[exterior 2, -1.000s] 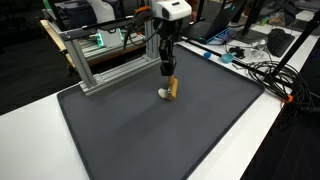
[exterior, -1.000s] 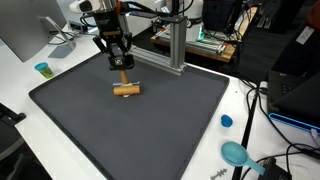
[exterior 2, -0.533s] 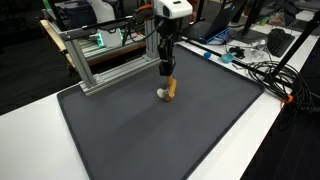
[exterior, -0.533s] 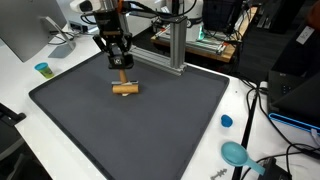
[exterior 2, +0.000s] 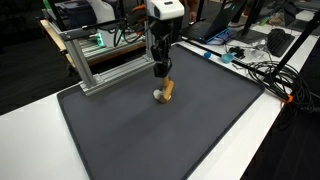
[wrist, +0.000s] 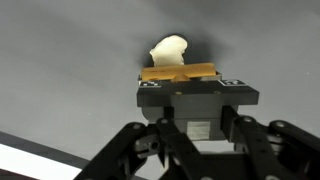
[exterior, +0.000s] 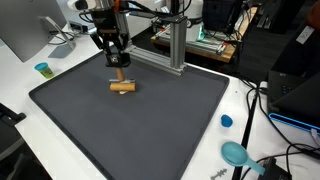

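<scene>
A small wooden piece [exterior: 123, 86] with a pale lump of dough beside it [exterior 2: 158, 96] lies on the dark grey mat [exterior: 150, 125] toward its far side. It shows in both exterior views. My gripper [exterior: 120, 66] stands upright over it and is about half open, gripping the piece [exterior 2: 166, 90]. In the wrist view the wooden bar [wrist: 180, 72] and the cream dough [wrist: 170, 48] show just past the gripper body [wrist: 195, 100]. The fingertips are in view there.
An aluminium frame [exterior: 175, 45] stands at the mat's far edge, close behind the gripper [exterior 2: 161, 72]. A blue cup [exterior: 42, 69], a blue cap [exterior: 227, 121] and a teal scoop [exterior: 237, 153] sit on the white table. Cables [exterior 2: 265, 72] lie beside the mat [exterior 2: 170, 135].
The gripper has shifted a little sideways along the mat's far side, and the wooden piece has moved with it.
</scene>
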